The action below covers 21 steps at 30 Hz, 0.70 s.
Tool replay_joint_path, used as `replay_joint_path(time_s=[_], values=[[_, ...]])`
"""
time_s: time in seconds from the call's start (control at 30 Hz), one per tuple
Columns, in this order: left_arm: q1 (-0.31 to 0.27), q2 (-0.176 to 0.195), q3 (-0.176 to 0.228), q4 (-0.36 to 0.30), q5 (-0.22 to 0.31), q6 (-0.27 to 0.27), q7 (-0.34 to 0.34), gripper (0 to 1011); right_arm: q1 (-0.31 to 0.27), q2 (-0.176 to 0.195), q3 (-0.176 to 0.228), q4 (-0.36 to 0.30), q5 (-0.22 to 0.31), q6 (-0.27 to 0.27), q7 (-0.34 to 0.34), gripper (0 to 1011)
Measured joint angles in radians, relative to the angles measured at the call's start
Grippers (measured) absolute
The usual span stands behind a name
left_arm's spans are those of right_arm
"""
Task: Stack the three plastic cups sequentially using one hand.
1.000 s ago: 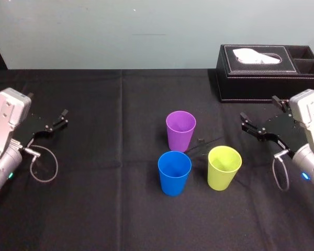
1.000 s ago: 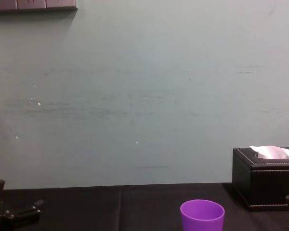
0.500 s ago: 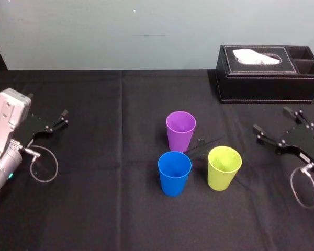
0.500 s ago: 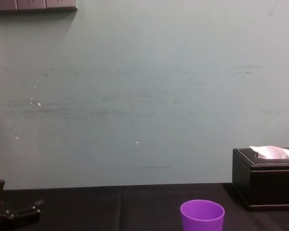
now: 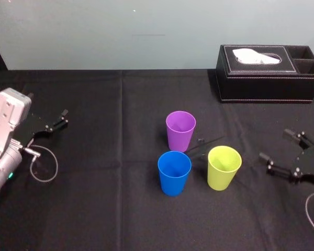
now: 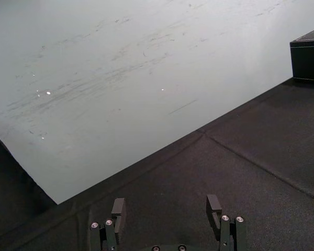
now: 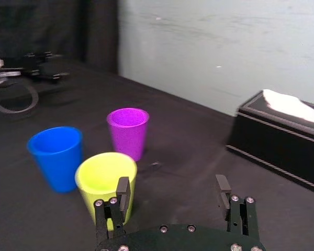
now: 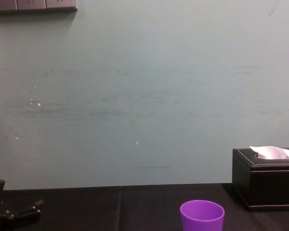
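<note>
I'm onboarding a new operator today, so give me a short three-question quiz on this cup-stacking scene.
1. True or false: the purple cup, blue cup and yellow-green cup all stand apart, unstacked.
2. Which is nearest the right gripper, at the far right? A purple, B blue, C yellow-green.
3. Fill in: the right gripper and the left gripper, parked far left, both have jaws ____.
Key: 1 true; 2 C; 3 open.
</note>
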Motion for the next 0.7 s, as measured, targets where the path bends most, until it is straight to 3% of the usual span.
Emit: replay_joint_path(time_s=[0.23,0.7], values=[[0.000,0.000,0.000,0.000,0.000,0.000,0.000,1011,-0.027,0.011,0.000,-0.002,-0.007,-0.018,0.065,1000],[0.000,0.000,0.000,0.000,0.000,0.000,0.000,1011,0.019,-0.042,-0.055,0.051,-0.085,-0.010,0.126,1000]])
